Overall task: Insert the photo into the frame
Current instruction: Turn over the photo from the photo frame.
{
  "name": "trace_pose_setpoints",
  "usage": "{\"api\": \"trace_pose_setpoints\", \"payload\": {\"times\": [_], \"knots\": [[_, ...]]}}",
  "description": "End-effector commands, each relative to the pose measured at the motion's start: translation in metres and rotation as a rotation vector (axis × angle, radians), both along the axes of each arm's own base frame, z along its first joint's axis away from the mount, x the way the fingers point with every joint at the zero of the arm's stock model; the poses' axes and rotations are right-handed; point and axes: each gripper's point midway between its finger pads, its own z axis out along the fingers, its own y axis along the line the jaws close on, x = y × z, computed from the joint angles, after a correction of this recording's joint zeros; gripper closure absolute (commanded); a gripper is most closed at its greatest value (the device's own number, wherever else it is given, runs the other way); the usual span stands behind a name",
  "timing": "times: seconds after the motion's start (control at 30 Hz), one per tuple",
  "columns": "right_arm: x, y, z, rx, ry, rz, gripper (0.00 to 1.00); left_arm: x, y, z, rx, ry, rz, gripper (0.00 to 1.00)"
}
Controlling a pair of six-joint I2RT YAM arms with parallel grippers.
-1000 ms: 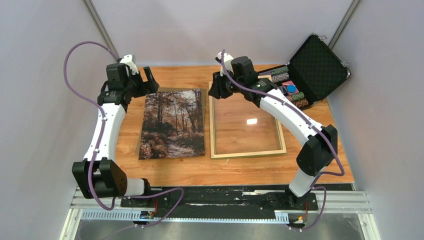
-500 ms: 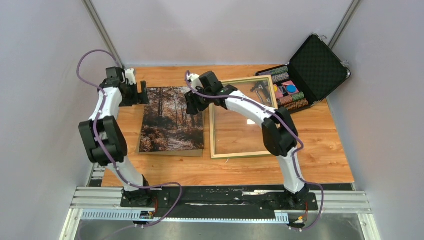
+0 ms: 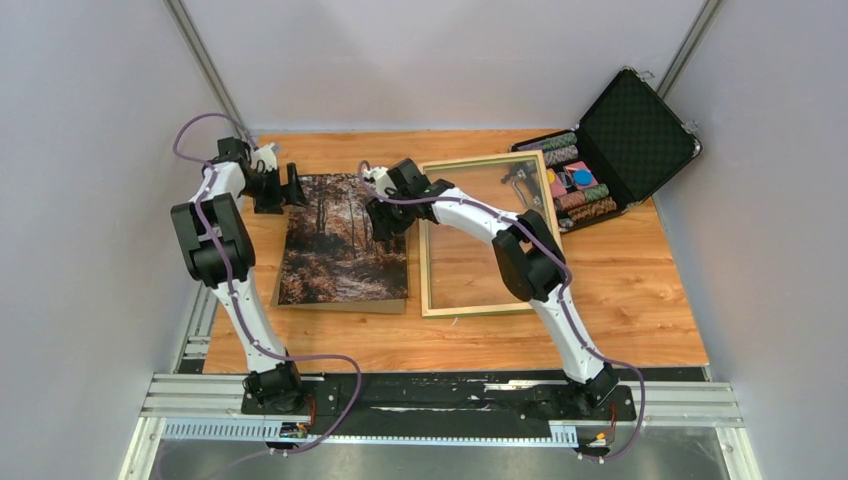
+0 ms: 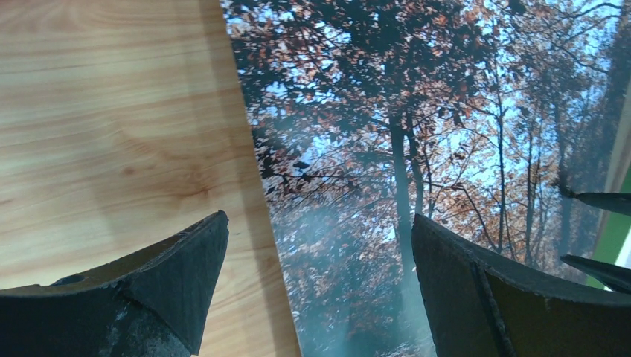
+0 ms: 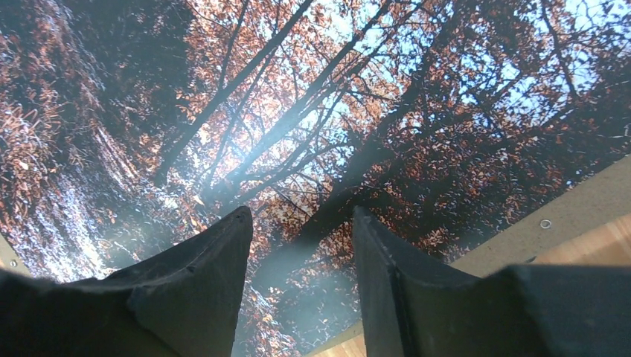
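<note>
Top view: right tool [image 3: 385, 222] has moved off the far-left corner of the frame [image 3: 495, 305] to hover over the photo [image 3: 345, 240], which lies flat just left of the frame, not yet in it; left tool [image 3: 290, 188] has come to the photo edge farthest from the frame. Left wrist: jaws spread wide astride that edge, empty. Right wrist: jaws, nearly pressed together a second ago, now part-spread and empty, likely readying a pickup.

The top external camera looks down from high behind the near edge of the table [image 3: 620, 320], with the photo [image 3: 345, 240] left of centre. The left wrist camera hangs close above the photo's left edge. The right wrist camera, closer still, faces what seems its far-right part. All three share the photo.
</note>
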Motion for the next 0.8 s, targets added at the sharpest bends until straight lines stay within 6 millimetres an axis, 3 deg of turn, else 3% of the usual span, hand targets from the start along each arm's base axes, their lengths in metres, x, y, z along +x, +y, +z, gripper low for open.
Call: {"api": "trace_pose_setpoints", "payload": {"times": [0.0, 0.23, 0.77], "knots": [[0.004, 0.017, 0.010, 0.052, -0.027, 0.041, 0.49, 0.014, -0.012, 0.016, -0.093, -0.076, -0.074, 0.01], [-0.005, 0.031, 0.002, 0.080, 0.015, 0.083, 0.49, 0.010, -0.019, 0.003, -0.172, -0.049, -0.083, 0.07], [-0.016, 0.057, -0.015, 0.126, 0.106, 0.139, 0.50, 0.004, -0.013, 0.014, -0.244, -0.089, -0.099, 0.20]]}}
